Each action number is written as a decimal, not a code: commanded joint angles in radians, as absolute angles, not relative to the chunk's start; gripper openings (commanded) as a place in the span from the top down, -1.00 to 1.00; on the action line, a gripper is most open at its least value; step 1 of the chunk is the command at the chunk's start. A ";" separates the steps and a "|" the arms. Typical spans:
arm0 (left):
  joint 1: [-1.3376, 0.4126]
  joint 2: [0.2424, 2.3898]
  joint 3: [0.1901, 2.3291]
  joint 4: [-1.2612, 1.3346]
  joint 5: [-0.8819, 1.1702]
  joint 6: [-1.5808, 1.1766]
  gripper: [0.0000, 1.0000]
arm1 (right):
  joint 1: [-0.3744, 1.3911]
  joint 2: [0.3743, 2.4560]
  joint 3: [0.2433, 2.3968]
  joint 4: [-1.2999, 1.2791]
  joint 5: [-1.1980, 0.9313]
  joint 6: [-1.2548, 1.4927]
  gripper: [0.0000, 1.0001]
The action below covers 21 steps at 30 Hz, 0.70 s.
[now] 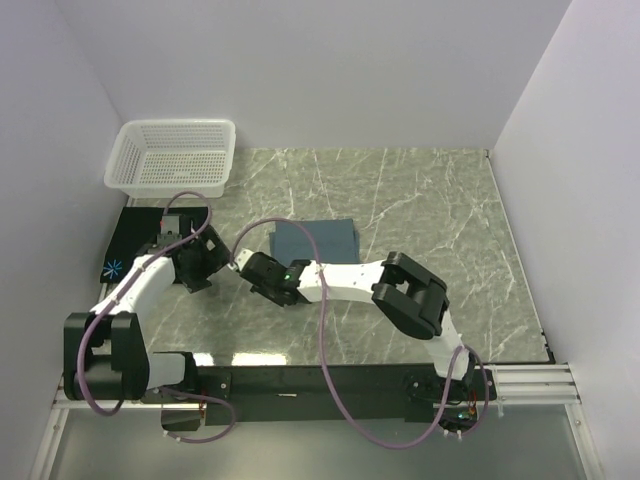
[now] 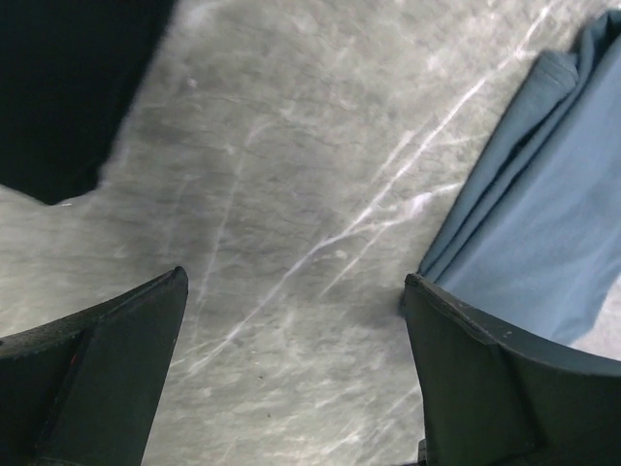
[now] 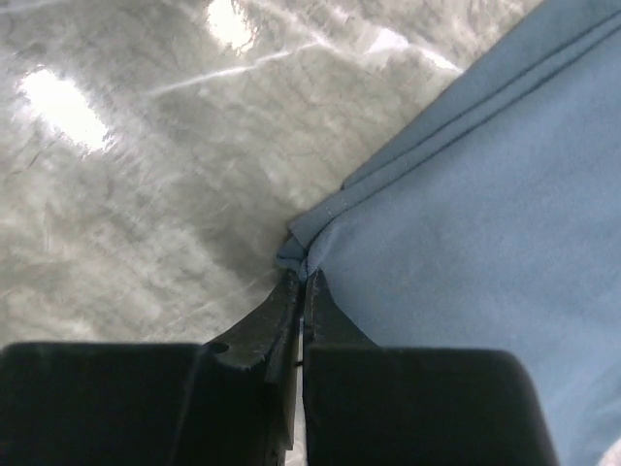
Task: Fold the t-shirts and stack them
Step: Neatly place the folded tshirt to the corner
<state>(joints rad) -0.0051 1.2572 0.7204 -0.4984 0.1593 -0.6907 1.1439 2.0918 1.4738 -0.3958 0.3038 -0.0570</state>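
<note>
Right gripper [image 3: 303, 283] is pinched fully shut on the corner of the slate-blue t-shirt [image 3: 466, 272]; in the right wrist view the cloth puckers right at its closed tips. The shirt's layered folded edges run from there toward the upper right of that frame. Left gripper [image 2: 296, 374] stands wide open above bare tabletop, holding nothing. One of its fingers [image 2: 97, 369] sits at the lower left of its view and the other at the lower right, just beside the blue shirt's edge.

From above, the slate-blue t-shirt [image 1: 315, 240] lies folded into a neat rectangle near the middle of the frame. The right gripper [image 1: 268, 270] is at its lower left corner and the left gripper [image 1: 198, 265] is near it, to the left. The black t-shirt [image 1: 135, 232] lies flat at the left edge of the table, its light-blue starburst print [image 1: 113, 267] showing at its lower left. It also fills the upper left of the left wrist view [image 2: 68, 87].

The table [image 1: 420, 220] is grey-green marble-patterned with pale veins, and glossy: bright glare spots show in the right wrist view [image 3: 58, 107]. Plain pale walls close it in on the left, back and right. A white lattice basket [image 1: 180, 125] sits at the upper left corner, just beyond the black shirt. Purple cables [image 1: 325, 340] loop along both arms, and a metal rail [image 1: 530, 385] runs along the bottom edge.
</note>
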 commanded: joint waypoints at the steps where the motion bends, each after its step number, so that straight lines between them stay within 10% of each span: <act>1: -0.003 1.285 0.730 -0.451 0.254 -0.676 -0.99 | 1.128 1.987 1.411 -0.328 0.259 -0.028 1.00; 21: -0.291 1.572 0.787 -0.032 0.400 -1.043 -0.99 | 1.058 1.752 1.174 -0.081 0.140 0.107 1.00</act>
